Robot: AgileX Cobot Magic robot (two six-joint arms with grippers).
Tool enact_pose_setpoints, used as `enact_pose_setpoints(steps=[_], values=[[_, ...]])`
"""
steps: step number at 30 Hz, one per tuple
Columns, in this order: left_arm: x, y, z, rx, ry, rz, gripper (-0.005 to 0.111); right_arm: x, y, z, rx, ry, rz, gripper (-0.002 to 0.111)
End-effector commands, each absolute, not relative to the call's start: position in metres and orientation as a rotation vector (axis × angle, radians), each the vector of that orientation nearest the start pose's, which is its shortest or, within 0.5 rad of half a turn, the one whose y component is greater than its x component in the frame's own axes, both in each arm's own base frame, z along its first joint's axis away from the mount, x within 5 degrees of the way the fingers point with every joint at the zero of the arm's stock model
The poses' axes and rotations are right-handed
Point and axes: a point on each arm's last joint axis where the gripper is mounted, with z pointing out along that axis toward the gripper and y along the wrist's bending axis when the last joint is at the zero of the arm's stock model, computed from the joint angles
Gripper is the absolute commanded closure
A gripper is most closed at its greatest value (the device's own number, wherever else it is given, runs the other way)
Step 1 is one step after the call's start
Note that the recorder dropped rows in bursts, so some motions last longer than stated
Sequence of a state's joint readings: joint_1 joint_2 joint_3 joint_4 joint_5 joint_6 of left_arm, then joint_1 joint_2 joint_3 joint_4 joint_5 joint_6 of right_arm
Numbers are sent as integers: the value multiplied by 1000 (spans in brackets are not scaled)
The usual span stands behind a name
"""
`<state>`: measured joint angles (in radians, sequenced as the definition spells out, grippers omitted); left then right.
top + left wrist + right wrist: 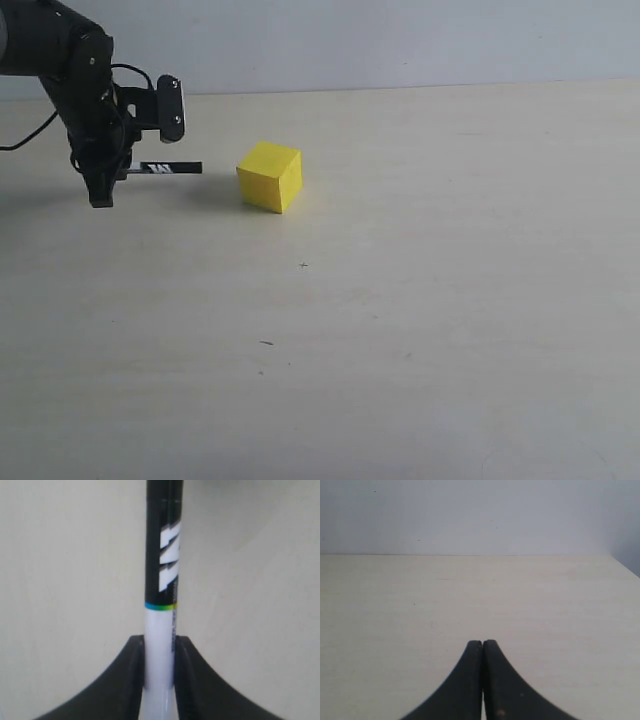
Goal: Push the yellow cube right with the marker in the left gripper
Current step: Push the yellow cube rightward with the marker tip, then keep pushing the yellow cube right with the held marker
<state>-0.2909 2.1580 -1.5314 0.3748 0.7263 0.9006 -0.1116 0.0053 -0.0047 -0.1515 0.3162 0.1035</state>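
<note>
The yellow cube [270, 176] rests on the pale table, left of centre and towards the back. My left gripper [101, 190] hangs to its left, shut on the marker [165, 168], which sticks out level towards the cube with its black end a short gap from the cube's left face. In the left wrist view the marker [161, 580] runs straight out from between the black fingers [132, 675], white barrel clamped, black lettered cap beyond; the cube is out of that view. My right gripper [482, 644] is shut on nothing over bare table.
The pale table [420, 320] stretches wide to the right of the cube and towards the front. A light wall [400, 40] closes the back. The table's right edge [625, 567] shows in the right wrist view.
</note>
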Motion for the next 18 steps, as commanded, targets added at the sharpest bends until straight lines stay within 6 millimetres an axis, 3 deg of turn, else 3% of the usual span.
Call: enact_pose_setpoints(steps=[1, 6, 12, 15, 18], values=[[435, -106, 149, 1857, 2168, 543, 107, 53, -11, 186, 95, 1787, -160, 108], [427, -128, 145, 1914, 2141, 469, 107, 53, -11, 186, 95, 1787, -160, 108], [410, -176, 147, 2009, 2019, 446, 107, 53, -11, 186, 95, 1787, -160, 108], [409, -175, 152, 1996, 2034, 495, 107, 53, -11, 186, 95, 1787, -160, 108], [413, -159, 155, 1970, 2096, 544, 107, 53, -11, 186, 97, 1787, -159, 108]])
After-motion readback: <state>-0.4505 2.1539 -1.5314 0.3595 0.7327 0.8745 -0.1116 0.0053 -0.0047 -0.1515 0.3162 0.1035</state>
